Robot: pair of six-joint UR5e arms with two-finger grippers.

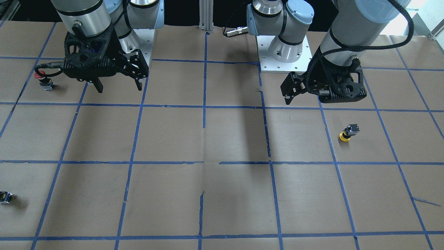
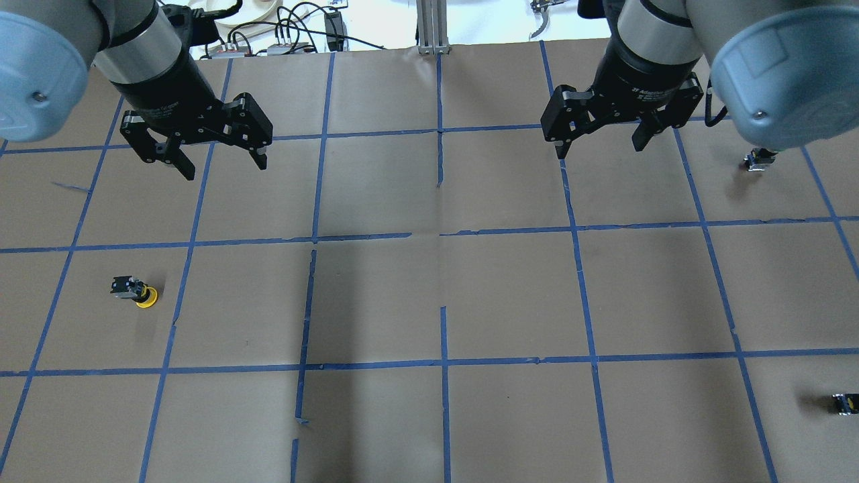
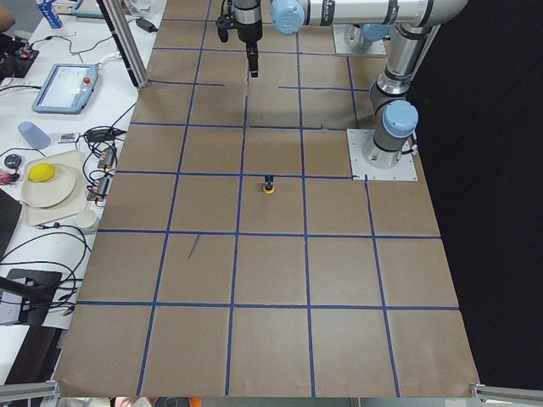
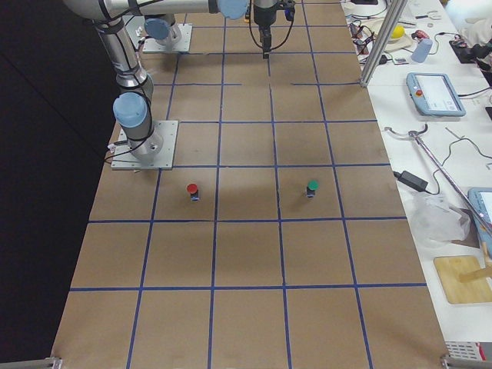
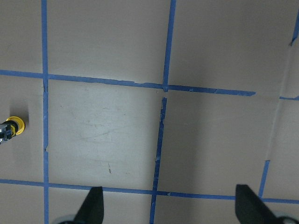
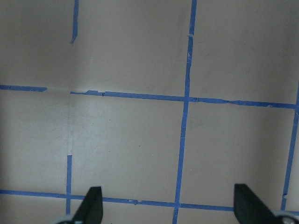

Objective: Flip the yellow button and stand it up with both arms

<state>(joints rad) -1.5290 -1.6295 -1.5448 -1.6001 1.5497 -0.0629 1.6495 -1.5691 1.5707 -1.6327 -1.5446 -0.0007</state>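
Observation:
The yellow button (image 2: 137,292) sits alone on the brown paper on my left side. It seems to stand upside down, with its yellow cap on the paper and its black body up. It also shows in the front view (image 1: 348,133), the exterior left view (image 3: 268,184) and at the left edge of the left wrist view (image 5: 10,127). My left gripper (image 2: 226,169) hangs open and empty well above the table, about one grid square away from the button. My right gripper (image 2: 599,149) is also open and empty, high over the right half (image 1: 119,88).
A red-capped button (image 1: 43,79) stands upright on my right side near the right arm's base. A green-capped button (image 4: 311,187) stands further out. A small black-grey piece (image 1: 5,197) is cut off by the front view's left edge. Blue tape lines grid the paper.

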